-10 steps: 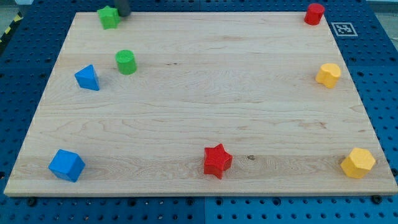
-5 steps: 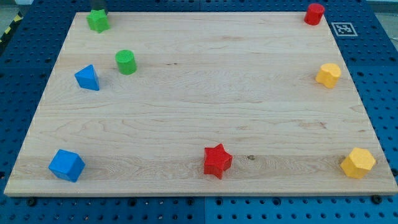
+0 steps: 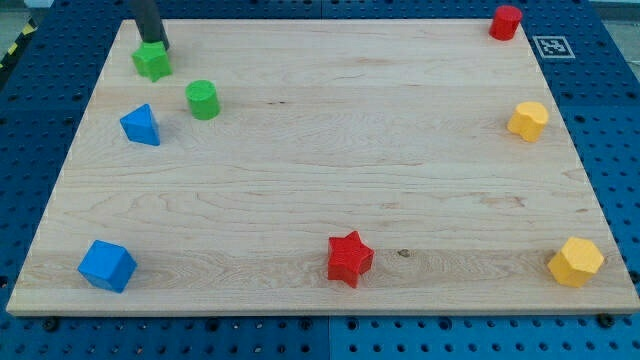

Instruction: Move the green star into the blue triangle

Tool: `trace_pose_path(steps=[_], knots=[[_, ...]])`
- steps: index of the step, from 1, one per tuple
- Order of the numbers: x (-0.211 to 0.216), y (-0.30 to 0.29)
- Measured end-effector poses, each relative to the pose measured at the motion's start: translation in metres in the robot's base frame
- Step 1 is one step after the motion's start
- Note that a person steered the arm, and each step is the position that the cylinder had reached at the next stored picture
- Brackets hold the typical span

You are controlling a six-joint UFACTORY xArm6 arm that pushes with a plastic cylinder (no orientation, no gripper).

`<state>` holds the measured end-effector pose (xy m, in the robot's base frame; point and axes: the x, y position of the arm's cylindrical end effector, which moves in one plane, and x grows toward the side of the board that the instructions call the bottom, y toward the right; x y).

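Jaws do not exist on this arm: it ends in a dark rod, and my tip rests against the top edge of the green star, near the top-left corner of the wooden board. Below the star lies the blue triangle, apart from it, with a green cylinder just to the triangle's right. Elsewhere sit a blue cube, a red star, a red cylinder and two yellow blocks.
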<state>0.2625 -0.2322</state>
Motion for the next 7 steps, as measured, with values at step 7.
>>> trace_pose_path(steps=[7], knots=[[0.100,0.032]])
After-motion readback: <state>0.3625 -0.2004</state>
